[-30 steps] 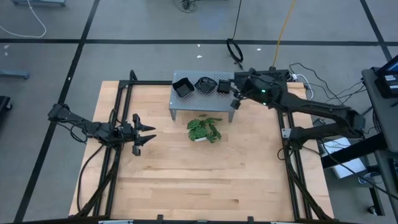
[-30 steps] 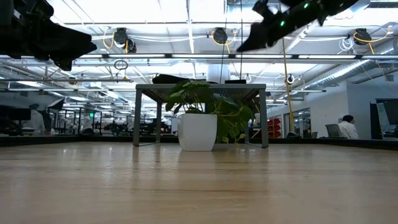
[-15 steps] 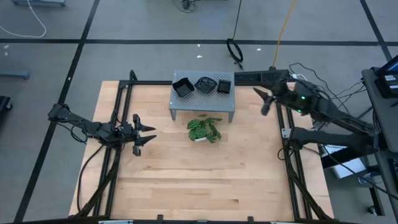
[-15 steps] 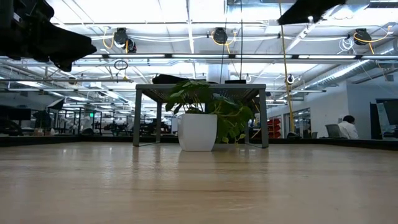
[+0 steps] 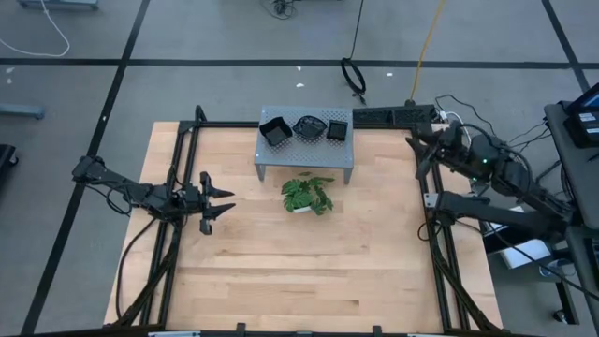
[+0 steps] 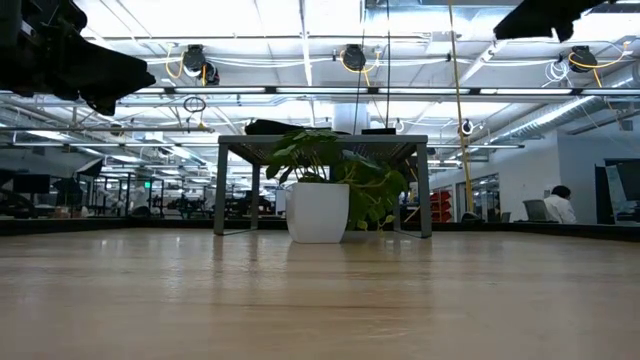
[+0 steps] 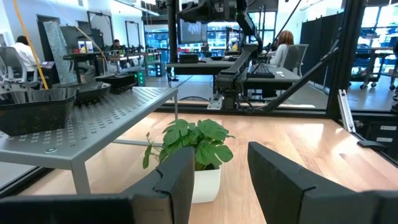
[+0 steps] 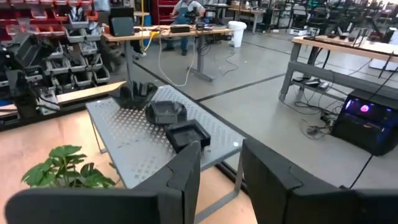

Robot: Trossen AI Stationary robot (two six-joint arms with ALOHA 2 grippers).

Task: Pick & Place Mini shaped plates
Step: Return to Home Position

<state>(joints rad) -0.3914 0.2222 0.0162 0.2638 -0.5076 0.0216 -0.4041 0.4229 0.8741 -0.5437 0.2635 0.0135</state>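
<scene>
Since half a second back, drawn farther from the grey perforated stand [image 5: 309,155]: right pincer [image 5: 418,153], now above the right edge of the surface [image 5: 281,271], fingers parted by a moderate gap, holding nothing. Unchanged at the left side: left pincer [image 5: 215,203], low over the wood, partly open, empty. On top of the stand, mini shaped plates [image 5: 306,125] in three black groups side by side. Just in front of the stand, a potted plant [image 5: 307,195].

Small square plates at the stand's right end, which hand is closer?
Right. The right hand hangs right of the small square plates, off the stand's end; the left hand is far left, beyond the plant.
</scene>
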